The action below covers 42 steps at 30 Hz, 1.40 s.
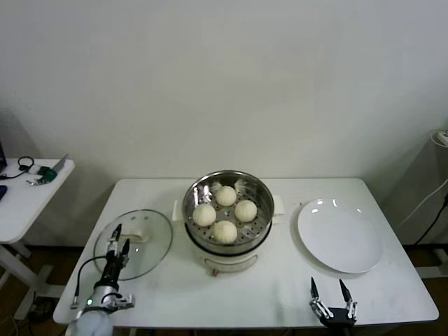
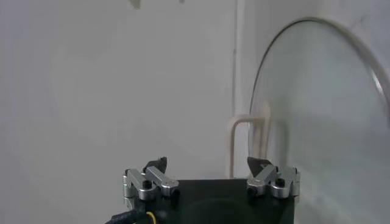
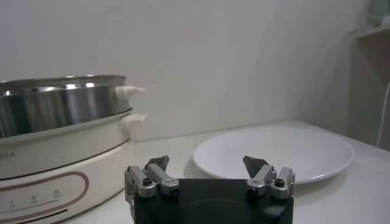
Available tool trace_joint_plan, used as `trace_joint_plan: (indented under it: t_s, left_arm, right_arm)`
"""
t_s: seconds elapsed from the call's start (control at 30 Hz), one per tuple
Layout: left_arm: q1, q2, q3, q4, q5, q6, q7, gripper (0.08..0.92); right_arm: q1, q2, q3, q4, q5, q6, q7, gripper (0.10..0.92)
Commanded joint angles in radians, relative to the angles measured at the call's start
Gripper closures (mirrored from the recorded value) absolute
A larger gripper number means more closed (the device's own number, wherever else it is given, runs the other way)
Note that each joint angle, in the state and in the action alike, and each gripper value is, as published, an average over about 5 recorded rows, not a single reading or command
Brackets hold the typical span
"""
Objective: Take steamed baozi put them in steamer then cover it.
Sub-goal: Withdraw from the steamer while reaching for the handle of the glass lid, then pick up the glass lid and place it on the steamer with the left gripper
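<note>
Four cream-white baozi (image 1: 225, 211) sit on the perforated tray inside the steel steamer (image 1: 263, 203) at the table's middle; it also shows in the right wrist view (image 3: 61, 140). The clear glass cover (image 1: 150, 241) lies flat on the table left of the steamer, its cream handle (image 1: 137, 236) up. My left gripper (image 1: 116, 238) is open, hovering over the cover; the left wrist view shows the handle (image 2: 248, 137) and the cover's rim (image 2: 365, 49) just ahead of it (image 2: 207, 163). My right gripper (image 1: 327, 288) is open and empty at the table's front right, also in its own view (image 3: 206, 162).
An empty white plate (image 1: 339, 234) lies right of the steamer, also seen in the right wrist view (image 3: 274, 152). A small side table (image 1: 28, 192) with cables stands at the far left. The wall is close behind the table.
</note>
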Motion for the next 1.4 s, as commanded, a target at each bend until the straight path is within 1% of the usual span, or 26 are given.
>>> trace_joint_plan:
  t_s: [0.03,0.23,0.33,0.43,0.53,0.83,0.97,1.1,1.17,1.27,1.4]
  left_arm:
    - [-0.079,0.002,0.006,0.072,0.03,0.002,-0.008,0.177]
    - [-0.093,0.008,0.006,0.101,0.049,-0.004,-0.009,0.178]
    - [-0.1,0.007,0.003,0.124,0.064,-0.016,-0.011,0.202]
    - [-0.109,0.002,-0.003,0.148,0.082,-0.029,-0.018,0.269]
    - [-0.112,-0.002,-0.008,0.163,0.091,-0.036,-0.025,0.355]
    - [-0.099,-0.004,-0.011,0.15,0.081,-0.039,-0.026,0.615]
    - [-0.093,0.0,-0.012,0.109,0.051,-0.038,-0.022,0.736]
    - [-0.086,0.002,-0.012,0.054,0.013,-0.031,-0.004,0.838]
    - [-0.071,0.011,-0.008,0.01,-0.018,-0.021,0.019,0.862]
    - [-0.035,0.038,0.001,-0.086,-0.079,0.012,0.072,0.866]
    - [0.017,0.107,-0.004,-0.253,-0.178,0.089,0.177,0.866]
  right_arm:
    - [-0.002,0.006,0.002,-0.001,-0.004,0.006,0.001,0.203]
    - [-0.004,0.006,0.004,-0.006,-0.004,0.01,0.002,0.203]
    - [-0.004,0.007,0.004,-0.006,-0.006,0.01,0.003,0.203]
    - [-0.002,0.01,0.003,-0.006,-0.01,0.009,0.004,0.203]
    - [0.001,0.013,0.003,-0.005,-0.013,0.008,0.005,0.203]
    - [0.012,0.022,0.004,-0.01,-0.018,0.009,0.008,0.203]
    - [0.015,0.025,0.004,-0.016,-0.022,0.012,0.008,0.203]
    - [0.015,0.026,0.004,-0.021,-0.024,0.017,0.007,0.203]
    - [0.015,0.026,0.005,-0.021,-0.024,0.019,0.006,0.203]
    - [0.015,0.026,0.006,-0.021,-0.023,0.022,0.006,0.203]
    - [0.011,0.025,0.009,-0.013,-0.02,0.023,0.006,0.203]
